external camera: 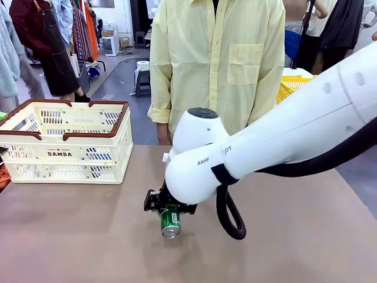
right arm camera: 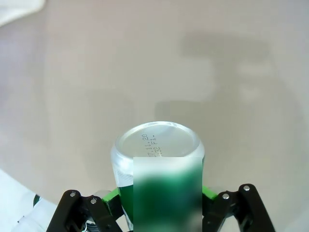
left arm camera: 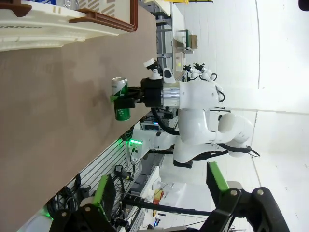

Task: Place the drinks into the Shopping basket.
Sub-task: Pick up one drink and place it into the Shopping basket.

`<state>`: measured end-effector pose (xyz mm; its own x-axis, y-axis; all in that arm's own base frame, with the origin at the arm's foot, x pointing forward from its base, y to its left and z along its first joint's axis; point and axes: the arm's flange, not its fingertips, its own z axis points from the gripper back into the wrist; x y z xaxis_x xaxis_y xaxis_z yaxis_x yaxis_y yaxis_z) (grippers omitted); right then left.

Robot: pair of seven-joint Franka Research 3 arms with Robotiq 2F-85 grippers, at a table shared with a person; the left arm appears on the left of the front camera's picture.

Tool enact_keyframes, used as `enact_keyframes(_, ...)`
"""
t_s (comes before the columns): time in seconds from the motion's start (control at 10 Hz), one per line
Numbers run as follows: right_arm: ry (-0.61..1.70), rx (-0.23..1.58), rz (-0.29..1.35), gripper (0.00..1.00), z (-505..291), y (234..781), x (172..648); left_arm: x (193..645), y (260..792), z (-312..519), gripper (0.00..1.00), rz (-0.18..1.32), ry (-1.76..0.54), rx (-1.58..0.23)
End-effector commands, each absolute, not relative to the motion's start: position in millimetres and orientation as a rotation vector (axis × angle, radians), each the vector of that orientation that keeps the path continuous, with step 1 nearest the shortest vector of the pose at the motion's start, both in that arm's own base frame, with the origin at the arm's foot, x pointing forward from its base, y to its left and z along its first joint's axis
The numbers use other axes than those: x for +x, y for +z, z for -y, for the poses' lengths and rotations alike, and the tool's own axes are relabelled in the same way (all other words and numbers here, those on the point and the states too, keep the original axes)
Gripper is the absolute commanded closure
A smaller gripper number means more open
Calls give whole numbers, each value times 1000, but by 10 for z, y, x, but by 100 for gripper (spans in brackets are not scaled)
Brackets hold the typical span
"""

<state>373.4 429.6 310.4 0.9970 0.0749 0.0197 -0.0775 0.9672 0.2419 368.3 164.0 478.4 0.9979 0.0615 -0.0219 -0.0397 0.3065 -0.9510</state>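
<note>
you have the green can [external camera: 170,221] in the right gripper [external camera: 169,207], held clear of the worktop [external camera: 283,247] out in front of the shopping basket [external camera: 65,141] and off to its right-hand side, and the step in hand is setting it back down on the worktop. lower it to the worktop and let go only when it is well down, since a slim can dropped from height is likely to roll or bounce. keep the wrist steady on the way down (the can sits tilted in the grip, its silver end leaning toward the camera side of the worktop, so a quick swing could work it loose). the fingers [right arm camera: 112,195] of the right gripper are closed narrow on the can's body, the green pads pressing it from both sides, and nothing else touches it. in the left wrist view the same can [left arm camera: 120,99] shows gripped side-on, with the basket [left arm camera: 58,24] well apart from it. the left gripper [left arm camera: 159,195] has its fingers spread wide and holds nothing. a person in a pale yellow shirt [external camera: 218,59] stands behind the worktop beyond the basket's right end, so keep the arm's sweep low and short there.
</note>
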Motion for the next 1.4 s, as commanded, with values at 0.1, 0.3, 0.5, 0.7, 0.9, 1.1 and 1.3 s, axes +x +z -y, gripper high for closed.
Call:
enact_keyframes(0.1,11,209,-21,100,-4506,3153,3864,3652,4801,-1637,0,11,77,-1247)
enact_keyframes(0.3,5,181,-51,100,-4552,3105,3916,3652,4801,-1637,0,11,77,-1247)
enact_keyframes(0.5,16,183,-60,4,-4582,3094,3932,3652,4801,-1637,0,11,77,-1247)
enact_keyframes(0.7,6,169,-58,0,-4596,3102,3946,3652,4801,-1637,0,11,77,-1247)
enact_keyframes(0.9,6,165,-71,0,-4611,3096,3948,3652,4801,-1637,0,11,77,-1247)
enact_keyframes(1.1,7,158,-71,0,-4605,3116,3940,3652,4801,-1637,0,11,77,-1247)
enact_keyframes(1.3,11,161,-69,0,-4593,3145,3931,3652,4801,-1637,0,11,77,-1247)
